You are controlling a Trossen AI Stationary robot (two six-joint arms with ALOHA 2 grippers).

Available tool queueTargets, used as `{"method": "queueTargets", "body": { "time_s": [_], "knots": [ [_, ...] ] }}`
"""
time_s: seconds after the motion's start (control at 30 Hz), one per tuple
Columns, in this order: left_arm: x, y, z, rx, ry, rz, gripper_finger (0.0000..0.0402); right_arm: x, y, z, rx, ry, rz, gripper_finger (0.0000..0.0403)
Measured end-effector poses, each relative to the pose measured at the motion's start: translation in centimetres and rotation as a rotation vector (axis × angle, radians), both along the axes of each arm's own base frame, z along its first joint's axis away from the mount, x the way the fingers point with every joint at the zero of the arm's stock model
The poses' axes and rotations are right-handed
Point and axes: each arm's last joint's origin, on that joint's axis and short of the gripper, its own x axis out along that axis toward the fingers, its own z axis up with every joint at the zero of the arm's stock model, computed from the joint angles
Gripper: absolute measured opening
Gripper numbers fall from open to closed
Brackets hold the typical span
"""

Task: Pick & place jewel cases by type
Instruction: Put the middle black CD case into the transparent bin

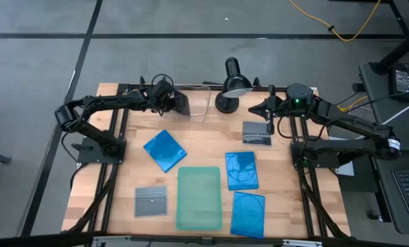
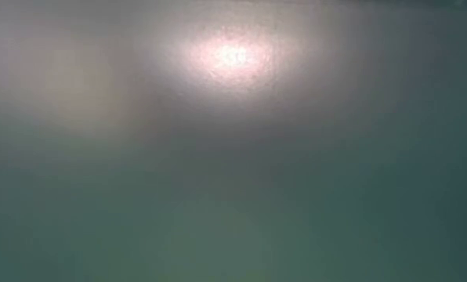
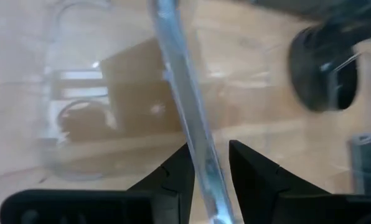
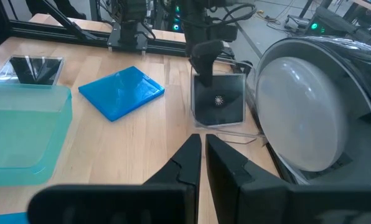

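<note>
Left claw (image 3: 209, 171): apart, astride clear bin (image 1: 199, 103) wall, counter's (image 1: 122, 185) far edge.
Dark case (image 4: 218, 99): upright inside bin.
Right claw (image 4: 203, 155): nearly together, empty, beside lamp (image 1: 233, 84).
Blue cases (image 1: 165, 149): flat on counter.

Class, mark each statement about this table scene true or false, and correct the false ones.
1. Three translucent bright-blue rectangular plastic cases lie on the wooden table. True.
2. One blue case lies on the pale-green flat tray. False: the tray carries no case; the blue ones lie beside it.
3. The left pincer is at the clear plastic bin. True.
4. The right pincer holds a square grey plastic case. False: it is shut on nothing, and that case lies flat on the table.
</note>
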Motion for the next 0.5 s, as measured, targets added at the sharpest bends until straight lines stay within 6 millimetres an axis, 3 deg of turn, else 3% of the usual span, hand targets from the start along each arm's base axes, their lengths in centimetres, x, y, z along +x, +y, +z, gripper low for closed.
{"method": "queueTargets", "body": {
  "time_s": [0.33,0.5],
  "knots": [
    [-0.23,-0.17,-0.2,-0.017,0.034,-0.01,0.0093,0.01,0.0,-0.01,0.0,0.0,0.0,0.0029],
    [0.13,0.08,0.63,0.013,0.03,-0.04,0.0093,0.01,0.01,0.0,0.002,0.0,0.004,0.0029]
  ]
}}
